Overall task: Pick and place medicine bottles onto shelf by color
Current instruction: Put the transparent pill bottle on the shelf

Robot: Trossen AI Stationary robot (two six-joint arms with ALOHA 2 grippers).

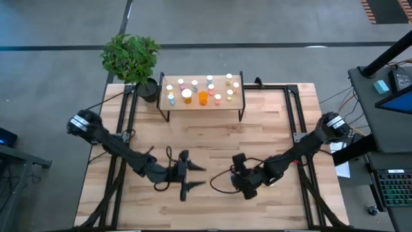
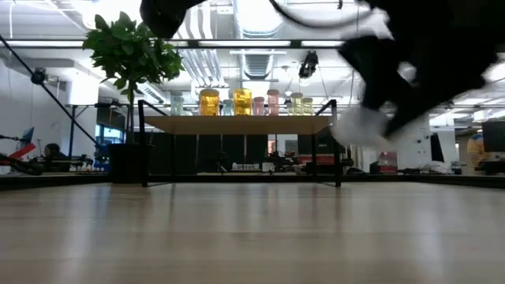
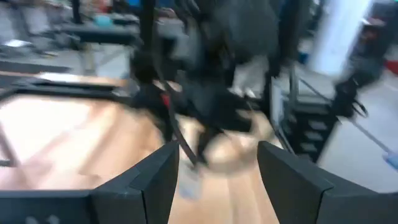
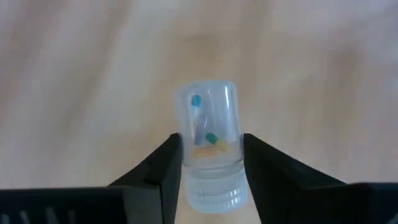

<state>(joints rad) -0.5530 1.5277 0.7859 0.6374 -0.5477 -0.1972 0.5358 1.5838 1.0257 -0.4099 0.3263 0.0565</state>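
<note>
Down near the front of the bench (image 1: 212,138), the right end effector (image 4: 208,165) had its two fingers pressed against the sides of a small clear bottle (image 4: 208,146), pinching it just above its pale ribbed cap; a few coloured pills showed inside. Seen from above, that end effector sat right of centre, facing the left end effector (image 1: 193,177), which hovered close by with its fingers spread and nothing between them. Well apart from both, at the far edge of the bench, the shelf (image 1: 203,103) carried the other bottles (image 1: 203,96), an orange one and a larger white-capped one among small pale ones. A potted plant (image 1: 132,58) stood just beside its left end.
</note>
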